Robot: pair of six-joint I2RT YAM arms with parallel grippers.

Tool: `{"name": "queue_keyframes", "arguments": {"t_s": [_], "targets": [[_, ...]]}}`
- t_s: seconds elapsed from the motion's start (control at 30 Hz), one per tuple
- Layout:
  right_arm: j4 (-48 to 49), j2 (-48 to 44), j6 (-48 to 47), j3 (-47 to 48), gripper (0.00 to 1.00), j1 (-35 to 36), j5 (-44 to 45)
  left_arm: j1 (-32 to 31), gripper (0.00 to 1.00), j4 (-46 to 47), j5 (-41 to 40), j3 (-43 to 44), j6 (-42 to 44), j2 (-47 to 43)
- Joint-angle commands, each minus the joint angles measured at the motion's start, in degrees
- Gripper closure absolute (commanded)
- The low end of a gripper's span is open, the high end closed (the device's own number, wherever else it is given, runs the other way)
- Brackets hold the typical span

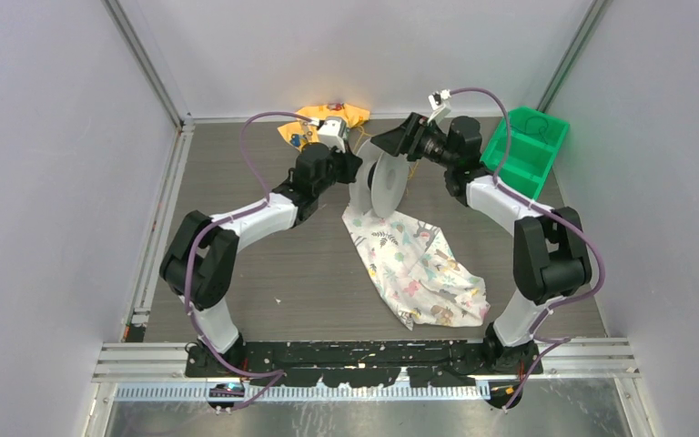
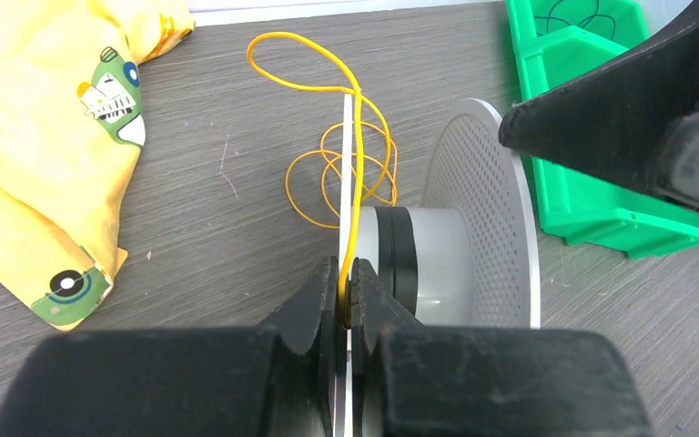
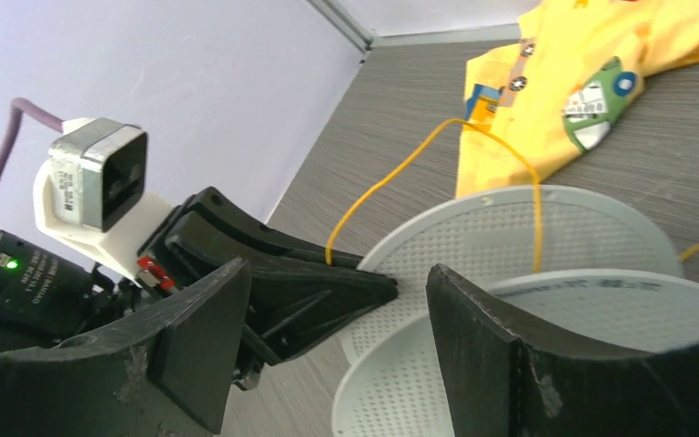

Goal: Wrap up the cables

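Observation:
A white perforated spool [image 1: 385,182] stands on edge at mid-table between the two arms. The cable [image 2: 357,137], a thin yellow-orange cord, lies in loose loops behind the spool and runs over its near rim. My left gripper [image 2: 348,300] is shut, pinching the cable against that thin rim beside the grey hub [image 2: 419,259]. My right gripper [image 3: 337,282] hangs open just above the spool [image 3: 510,228], nothing between its fingers. In the right wrist view the cable [image 3: 391,173] arcs from the left gripper's fingers [image 3: 328,287] over the rims. From above, the left gripper [image 1: 350,167] and right gripper [image 1: 393,141] flank the spool.
A yellow printed cloth [image 1: 332,118] lies at the back, behind the left gripper. A green bin [image 1: 528,150] holding dark wire sits at the back right. A white patterned cloth [image 1: 414,264] spreads from under the spool toward the near right. Walls close in on both sides.

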Motion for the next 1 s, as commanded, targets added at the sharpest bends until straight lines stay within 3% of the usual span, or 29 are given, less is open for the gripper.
{"name": "queue_keyframes", "arguments": {"t_s": [0.0, 0.07, 0.17, 0.2, 0.37, 0.7, 0.8, 0.97], "targets": [[-11.0, -3.3, -4.1, 2.2, 0.24, -2.0, -0.1, 0.8, 1.00, 2.3, 2.9, 0.7, 1.2, -5.8], [-12.1, -4.3, -4.1, 2.0, 0.22, -3.5, 0.3, 1.2, 1.00, 0.5, 4.2, 1.3, 1.7, -6.8], [-15.1, -7.2, -4.5, 0.7, 0.02, -5.6, 6.3, 1.7, 1.00, -4.1, 5.6, 2.5, 3.1, -8.8], [-16.4, -8.3, -5.2, 0.2, 0.00, -6.3, 8.4, 1.9, 1.00, -6.3, 5.9, 3.2, 4.1, -10.1], [-23.4, -11.0, -12.0, -0.7, 0.00, -7.2, 16.6, 2.7, 1.00, -19.7, 9.0, 6.7, 12.4, -15.5], [-15.9, -8.1, -11.6, -2.2, 0.00, -5.6, 5.3, 7.9, 1.00, -47.5, 31.4, 12.5, 32.0, -29.3], [-12.4, -7.5, -12.8, -3.0, 0.01, -3.4, 2.3, 8.5, 1.00, -51.8, 31.9, 12.4, 34.6, -32.6], [-5.4, -6.6, -16.6, -6.8, 0.02, 0.5, 1.7, 10.2, 1.00, -51.1, 27.3, 9.4, 35.0, -36.8]]}}
